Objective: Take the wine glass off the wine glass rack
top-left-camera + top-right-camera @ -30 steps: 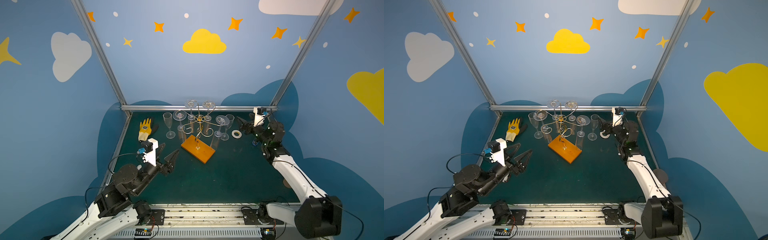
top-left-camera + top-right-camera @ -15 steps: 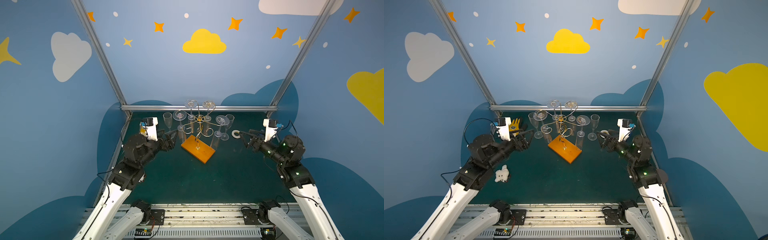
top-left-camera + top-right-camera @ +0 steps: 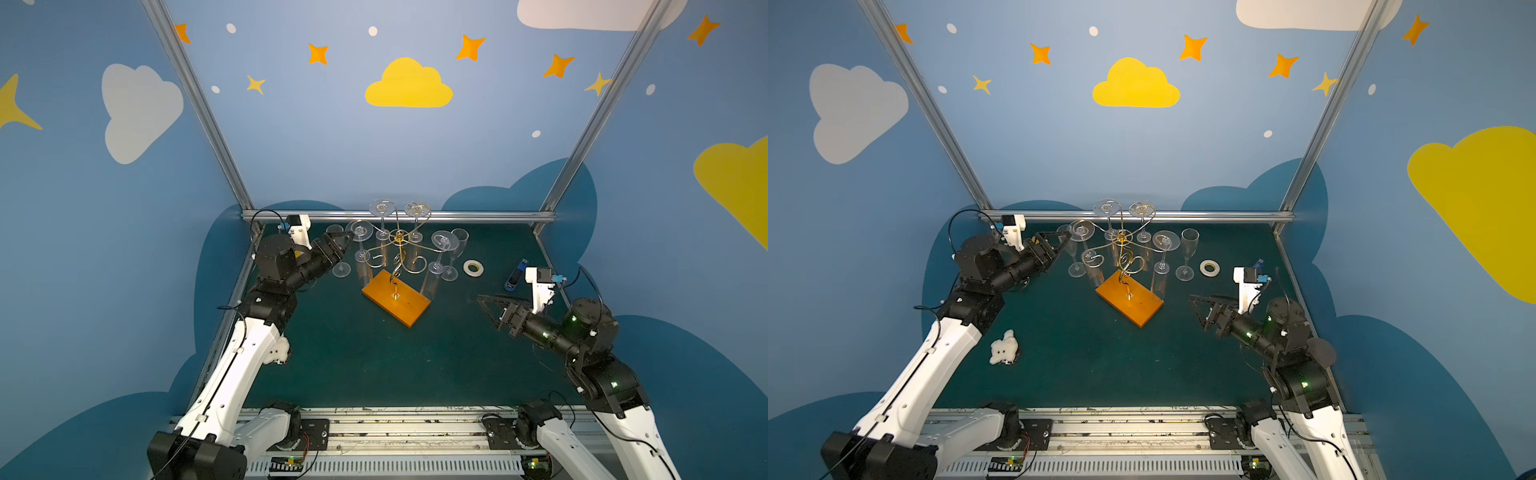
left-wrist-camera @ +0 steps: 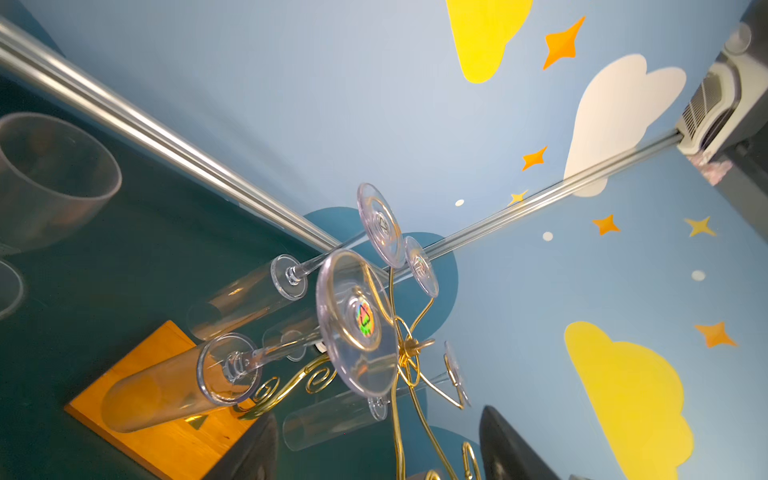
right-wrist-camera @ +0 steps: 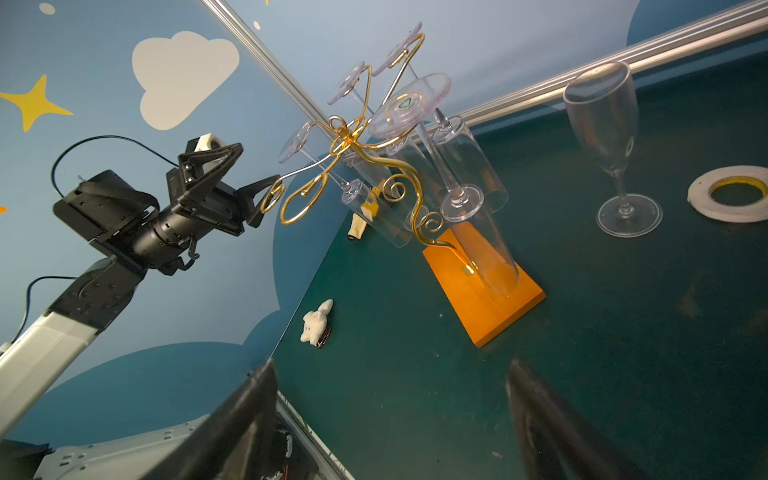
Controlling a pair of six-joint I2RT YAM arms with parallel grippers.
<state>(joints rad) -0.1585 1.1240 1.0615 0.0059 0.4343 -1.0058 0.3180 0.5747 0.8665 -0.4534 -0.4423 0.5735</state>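
Left pincer [image 3: 1061,244] near wine glass rack [image 3: 1128,300]

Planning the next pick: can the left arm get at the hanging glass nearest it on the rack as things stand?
Probably yes. The left pincer is open beside that wine glass, nothing between them; only the upright glass standing below might get brushed.

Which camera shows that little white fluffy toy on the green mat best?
Right wrist view: the small white plush toy lies large, unobstructed. In a top view it is whole but small; in a top view the left arm half hides it. The left wrist view misses it.
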